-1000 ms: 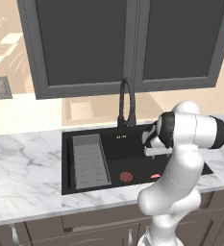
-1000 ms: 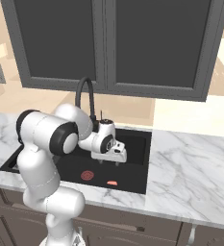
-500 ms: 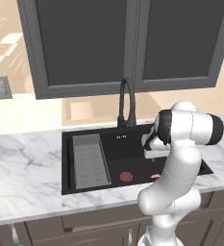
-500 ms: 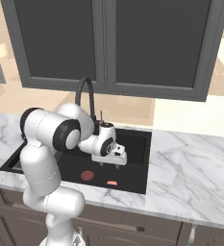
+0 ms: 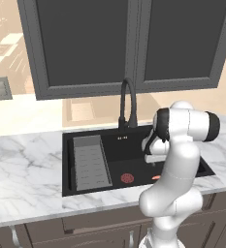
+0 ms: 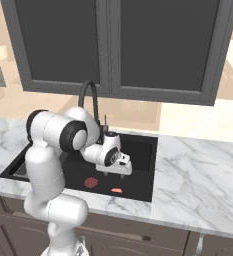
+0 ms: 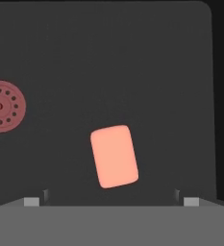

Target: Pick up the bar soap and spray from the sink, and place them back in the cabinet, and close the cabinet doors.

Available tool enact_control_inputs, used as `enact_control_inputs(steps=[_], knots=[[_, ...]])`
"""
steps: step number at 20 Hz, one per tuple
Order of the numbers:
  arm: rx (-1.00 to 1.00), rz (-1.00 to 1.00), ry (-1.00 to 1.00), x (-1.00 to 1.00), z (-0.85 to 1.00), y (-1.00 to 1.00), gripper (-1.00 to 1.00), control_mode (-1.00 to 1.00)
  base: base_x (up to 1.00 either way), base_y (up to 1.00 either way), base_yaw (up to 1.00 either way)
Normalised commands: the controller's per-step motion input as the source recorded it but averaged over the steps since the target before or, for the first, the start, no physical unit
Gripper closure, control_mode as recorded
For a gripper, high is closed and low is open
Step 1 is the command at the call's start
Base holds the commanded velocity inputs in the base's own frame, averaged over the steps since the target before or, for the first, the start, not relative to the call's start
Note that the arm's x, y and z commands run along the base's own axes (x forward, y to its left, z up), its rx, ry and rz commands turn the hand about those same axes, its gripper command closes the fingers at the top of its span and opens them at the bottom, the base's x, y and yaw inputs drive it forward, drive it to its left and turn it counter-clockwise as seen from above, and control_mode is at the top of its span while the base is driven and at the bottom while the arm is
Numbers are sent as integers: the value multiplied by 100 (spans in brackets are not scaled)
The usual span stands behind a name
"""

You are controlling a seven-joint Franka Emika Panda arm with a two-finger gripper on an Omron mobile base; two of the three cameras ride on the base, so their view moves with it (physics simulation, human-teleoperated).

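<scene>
Gripper [image 7: 111, 201], jaws spread wide and empty, poised over the sink [image 7: 108, 57]. Bar soap [image 7: 114, 156] lies flat on the basin floor, drain disc [image 7: 3, 106] at its 10 o'clock. Best descent: straight down, fingers straddling the bar's narrow sides, closing only near the floor.

- The white arm folds forward at the elbow, forearm angled downward.
- The gripper [image 6: 124, 170] points downward, its fingertips [image 7: 31, 202] spread wide at six o'clock in the hand view.
</scene>
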Motion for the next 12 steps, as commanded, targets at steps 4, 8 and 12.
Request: enact_control_inputs(steps=[4, 8, 12], knots=[[0, 0, 0, 1, -21, 0, -100, -100, 0, 0, 0], [0, 0, 0, 1, -18, 0, -100, -100, 0, 0, 0], [0, 0, 0, 2, -20, 0, -100, -100, 0, 0, 0]])
